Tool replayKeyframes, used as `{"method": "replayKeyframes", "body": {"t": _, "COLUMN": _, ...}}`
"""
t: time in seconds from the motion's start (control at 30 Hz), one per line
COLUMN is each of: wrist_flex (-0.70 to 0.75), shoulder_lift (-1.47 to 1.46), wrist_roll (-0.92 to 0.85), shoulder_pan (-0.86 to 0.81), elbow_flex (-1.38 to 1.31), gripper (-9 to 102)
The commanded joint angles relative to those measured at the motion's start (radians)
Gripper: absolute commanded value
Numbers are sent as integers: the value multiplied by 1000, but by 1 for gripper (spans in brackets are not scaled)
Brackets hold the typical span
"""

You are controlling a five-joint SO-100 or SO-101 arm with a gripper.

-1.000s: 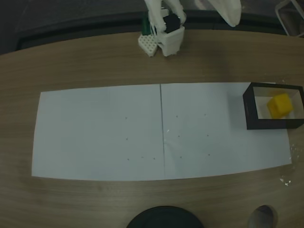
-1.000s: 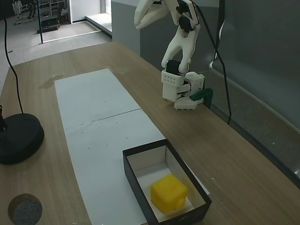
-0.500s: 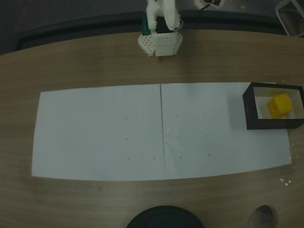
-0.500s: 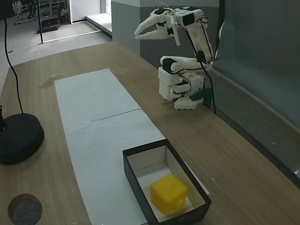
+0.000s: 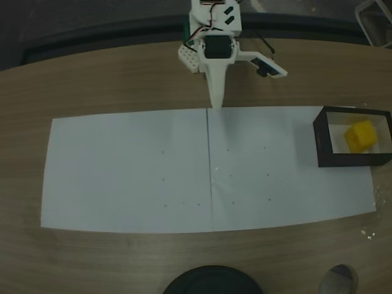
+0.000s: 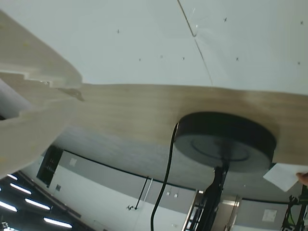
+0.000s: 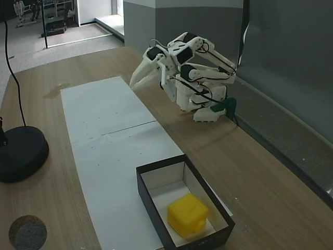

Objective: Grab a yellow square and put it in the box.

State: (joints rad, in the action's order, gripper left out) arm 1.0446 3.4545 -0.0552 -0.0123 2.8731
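Small soft-looking yellow foam cube (image 7: 188, 214) inside black-walled box (image 7: 154, 215) lower right, probably light, graspable on opposite flat sides; white gripper (image 7: 135, 79) fingers together, empty.

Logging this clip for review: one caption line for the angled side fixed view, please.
Yellow square rests inside the box; the gripper hangs low over the paper's far edge.
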Motion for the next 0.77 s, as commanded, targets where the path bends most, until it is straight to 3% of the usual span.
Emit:
{"method": "replayKeyframes", "body": {"t": 0.0, "wrist_flex": -51, "shoulder_lift": 23, "wrist_roll": 5, "shoulder_pan": 0, "elbow_flex": 95, "gripper": 0}}
{"method": "replayKeyframes", "body": {"t": 0.2, "wrist_flex": -14, "shoulder_lift": 21, "wrist_roll": 55, "shoulder_pan": -11, "elbow_flex": 201, "gripper": 0}}
{"method": "replayKeyframes", "body": {"t": 0.43, "wrist_flex": 245, "shoulder_lift": 21, "wrist_roll": 160, "shoulder_pan": 55, "elbow_flex": 129, "gripper": 0}}
{"method": "replayKeyframes", "body": {"t": 0.73, "wrist_flex": 245, "shoulder_lift": 21, "wrist_roll": 164, "shoulder_pan": 60, "elbow_flex": 127, "gripper": 0}}
